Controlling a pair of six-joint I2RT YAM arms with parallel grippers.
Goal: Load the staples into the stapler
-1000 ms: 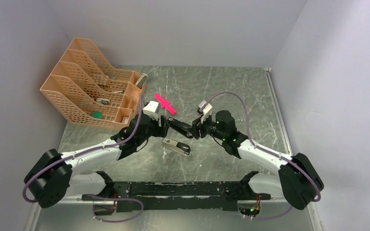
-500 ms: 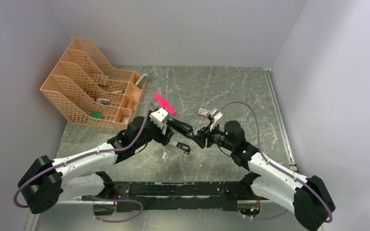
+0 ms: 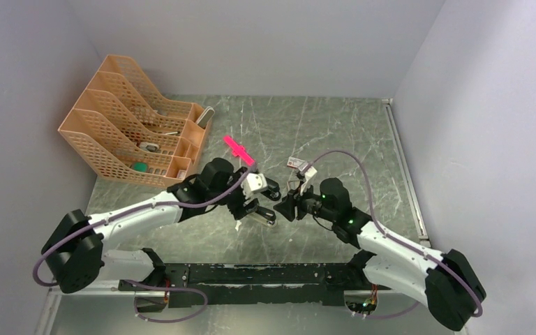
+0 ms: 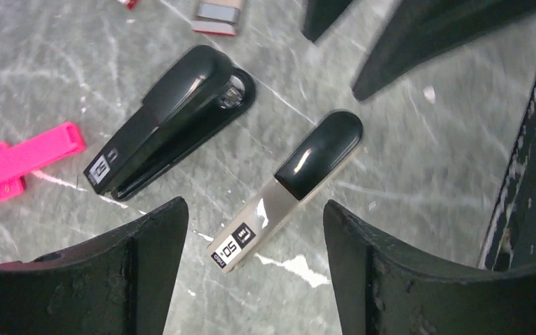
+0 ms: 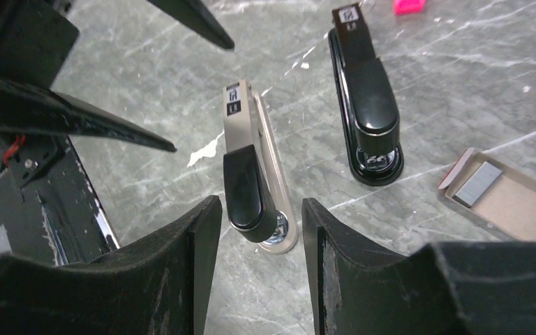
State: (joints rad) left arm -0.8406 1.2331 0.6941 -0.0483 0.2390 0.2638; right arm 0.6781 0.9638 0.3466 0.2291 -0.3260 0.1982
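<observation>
**A:** Left gripper [image 4: 251, 209]: fingers spread wide and empty. The slim black-and-silver stapler [image 4: 286, 188] lies on the table under the gap.

**B:** Right gripper [image 5: 259, 206] is splayed too, holding nothing, and faces that stapler from the opposite end.

**A:** The black stapler [image 5: 366, 98] sits on the marbled table [image 5: 460, 70] with its top up. It is just beside the black-and-silver one, and neither gripper touches it.

**B:** The staples [image 5: 478, 183] are a silvery strip in an open cardboard tray [image 5: 523, 206], near the stapler's rounded front. A pink plastic piece [image 4: 21, 164] lies near the stapler's other end.
</observation>
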